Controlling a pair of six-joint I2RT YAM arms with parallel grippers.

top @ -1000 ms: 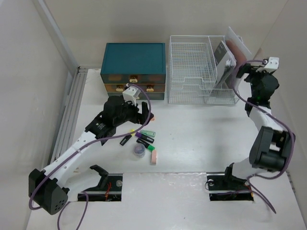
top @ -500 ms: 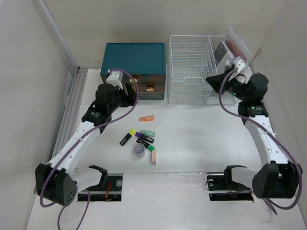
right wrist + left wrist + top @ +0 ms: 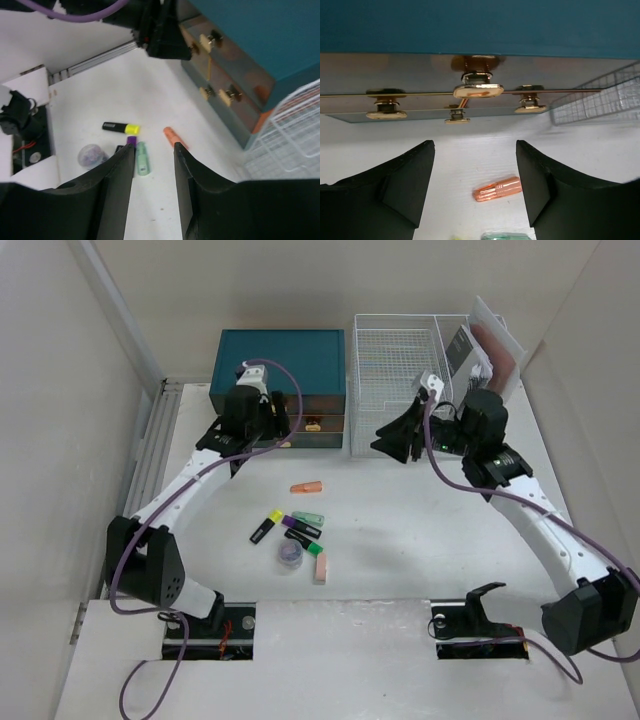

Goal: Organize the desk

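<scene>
The desk point(image 3: 420, 530) is a large flat white matte tabletop filling the floor of the top view, with two rectangular cut-outs point(image 3: 215, 632) along its near edge where the arm bases sit. Loose items lie grouped left of centre: a short orange cylindrical cap point(image 3: 306, 487) lying apart, toward the back; a yellow-and-black highlighter point(image 3: 264, 526); a green highlighter point(image 3: 307, 518); a purple highlighter point(image 3: 302, 531); a small round translucent purple container point(image 3: 290, 554); and a pale pink bar-shaped piece point(image 3: 321, 568) nearest the arms. At the back left stands the teal drawer box point(image 3: 279, 360), a rectangular box with a smooth top and brownish drawer fronts carrying glossy gold-coloured metal knobs point(image 3: 478, 91). Just beside it on the right stands the white wire-mesh rack point(image 3: 400, 380), an open grid of thin wire, with printed sheets point(image 3: 468, 352) standing upright in its right section. The left gripper point(image 3: 475, 150) is held just in front of the drawer fronts, its black matte jaws spread wide with nothing between them; the orange cap lies on the tabletop below the gap. The right gripper point(image 3: 153, 150) hangs above the tabletop in front of the rack's left corner, pointing toward the loose items; its black jaws stand apart with a narrow gap and hold nothing.
</scene>
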